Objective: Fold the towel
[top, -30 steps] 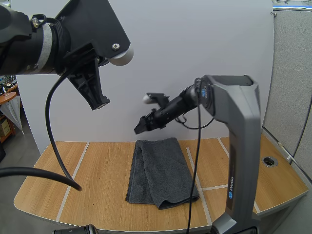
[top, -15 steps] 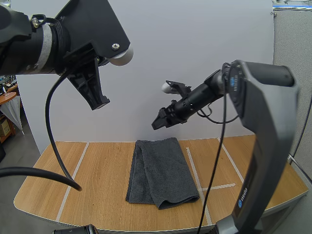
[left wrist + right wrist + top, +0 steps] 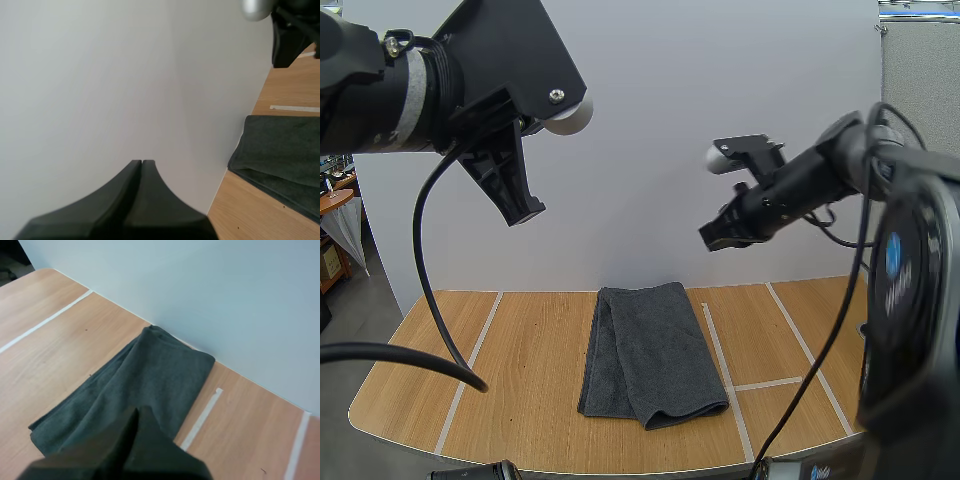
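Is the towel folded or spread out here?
Folded: the dark grey towel lies as a narrow strip on the table, with overlapping layers visible along its left edge.

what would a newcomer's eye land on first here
A dark grey towel, folded into a long strip, lies at the middle of the wooden table, touched by neither arm. The right gripper hangs shut high above the table, right of the towel, and the left gripper, also shut, looms large up near the camera.

Overhead and wrist views, shared towel [image 3: 655, 345]
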Robot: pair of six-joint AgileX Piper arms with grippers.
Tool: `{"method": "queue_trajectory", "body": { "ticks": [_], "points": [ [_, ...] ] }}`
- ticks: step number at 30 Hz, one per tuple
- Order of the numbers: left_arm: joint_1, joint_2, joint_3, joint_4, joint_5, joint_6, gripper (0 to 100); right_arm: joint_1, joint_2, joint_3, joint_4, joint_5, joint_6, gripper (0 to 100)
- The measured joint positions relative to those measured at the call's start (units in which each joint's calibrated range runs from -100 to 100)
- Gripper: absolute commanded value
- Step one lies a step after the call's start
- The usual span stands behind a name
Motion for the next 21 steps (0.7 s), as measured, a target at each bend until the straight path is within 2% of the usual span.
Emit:
{"method": "queue_trajectory", "body": {
  "ticks": [5,8,21],
  "points": [
    [0.0,0.0,0.0,0.0,0.0,-0.95,0,-5.29,-10.81,7.28,1.3,0.0,-6.65,0],
    [0.0,0.0,0.0,-0.32,0.0,-2.63,0,-6.86,-13.69,12.08,2.4,0.36,-8.42,0],
    [0.0,0.0,0.0,-0.88,0.0,-3.06,0,-7.02,-13.98,14.54,2.94,0.43,-8.6,0]
  ]
}}
